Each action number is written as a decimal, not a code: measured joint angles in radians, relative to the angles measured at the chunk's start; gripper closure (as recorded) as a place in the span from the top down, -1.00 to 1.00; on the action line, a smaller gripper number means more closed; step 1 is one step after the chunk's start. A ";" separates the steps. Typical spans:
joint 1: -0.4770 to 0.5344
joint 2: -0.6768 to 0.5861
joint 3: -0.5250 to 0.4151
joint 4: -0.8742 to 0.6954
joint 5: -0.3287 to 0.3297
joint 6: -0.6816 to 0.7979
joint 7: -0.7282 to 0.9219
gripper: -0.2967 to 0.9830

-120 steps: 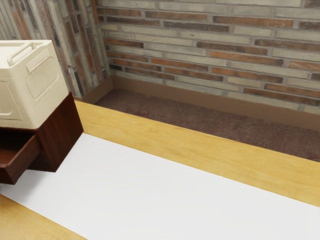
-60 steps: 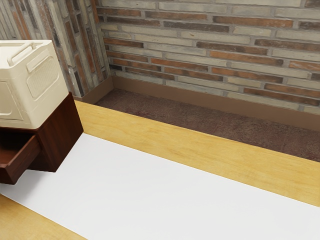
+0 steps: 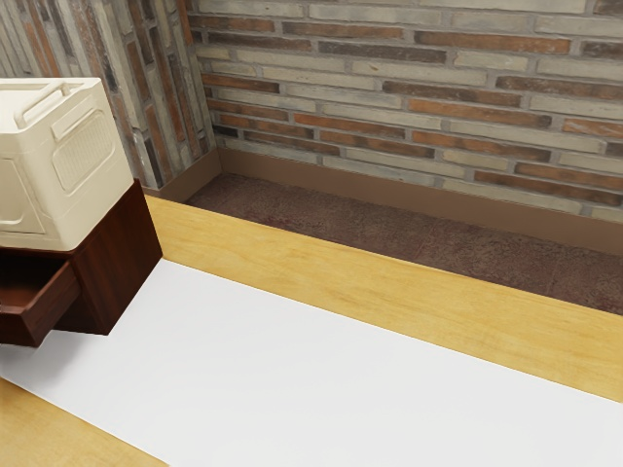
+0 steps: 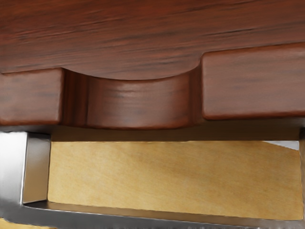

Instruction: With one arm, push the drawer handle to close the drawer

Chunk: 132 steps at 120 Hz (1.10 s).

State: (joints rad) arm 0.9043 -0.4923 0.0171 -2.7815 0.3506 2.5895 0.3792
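Brick wall (image 3: 389, 88) beyond the worktop (image 3: 389, 292). Exterior view: cream crate (image 3: 83, 156) on dark cabinet (image 3: 115, 258), near the worktop's wall-side edge; drawer (image 3: 49, 304) open. Wrist view: metal handle (image 4: 12, 167) at the drawer's notched front (image 4: 252, 83). Gripper opening and hold: cannot tell.

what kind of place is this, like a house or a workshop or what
Probably a simulated home or office room, judging by the brown-and-grey brick-patterned wall, the pale yellow wooden table and the dark reddish-brown wooden drawer cabinet.
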 joint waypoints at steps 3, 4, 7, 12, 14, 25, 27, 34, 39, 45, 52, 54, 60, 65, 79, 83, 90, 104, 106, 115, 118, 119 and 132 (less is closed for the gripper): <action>-0.001 0.012 -0.001 0.010 0.000 0.003 0.000 -0.69; -0.001 0.016 -0.001 0.013 0.000 0.004 0.000 -0.69; -0.002 0.024 -0.002 0.021 0.000 0.007 -0.001 -0.69; -0.002 0.033 -0.004 0.030 0.001 0.011 -0.002 -0.69; -0.003 0.039 -0.005 0.035 0.000 0.013 -0.002 -0.69; -0.004 0.066 -0.037 0.054 -0.004 0.021 -0.006 -0.69; -0.004 0.072 -0.042 0.058 -0.005 0.022 -0.007 -0.69; -0.004 0.092 -0.051 0.078 -0.008 0.025 -0.009 -0.69; -0.004 0.106 -0.053 0.091 -0.009 0.027 -0.011 -0.69; -0.004 0.126 -0.055 0.113 -0.010 0.029 -0.013 -0.69; -0.005 0.144 -0.056 0.127 -0.010 0.030 -0.015 -0.69; -0.005 0.148 -0.060 0.131 -0.010 0.031 -0.015 -0.69; -0.005 0.163 -0.070 0.145 -0.011 0.031 -0.017 -0.69; -0.005 0.175 -0.074 0.155 -0.011 0.032 -0.018 -0.69; -0.005 0.219 -0.084 0.195 -0.011 0.033 -0.021 -0.69; -0.005 0.228 -0.088 0.202 -0.011 0.034 -0.022 -0.69; -0.005 0.243 -0.104 0.220 -0.012 0.034 -0.024 -0.69; -0.007 0.274 -0.119 0.255 -0.012 0.034 -0.027 -0.69; -0.007 0.279 -0.120 0.260 -0.012 0.034 -0.027 -0.69; -0.007 0.300 -0.121 0.279 -0.011 0.035 -0.029 -0.69; -0.006 0.308 -0.123 0.287 -0.010 0.034 -0.029 -0.69; -0.006 0.310 -0.125 0.289 -0.010 0.034 -0.029 -0.69; -0.007 0.341 -0.136 0.320 -0.009 0.034 -0.031 -0.69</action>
State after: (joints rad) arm 0.8970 -0.1517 -0.1193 -2.4612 0.3412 2.6235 0.3484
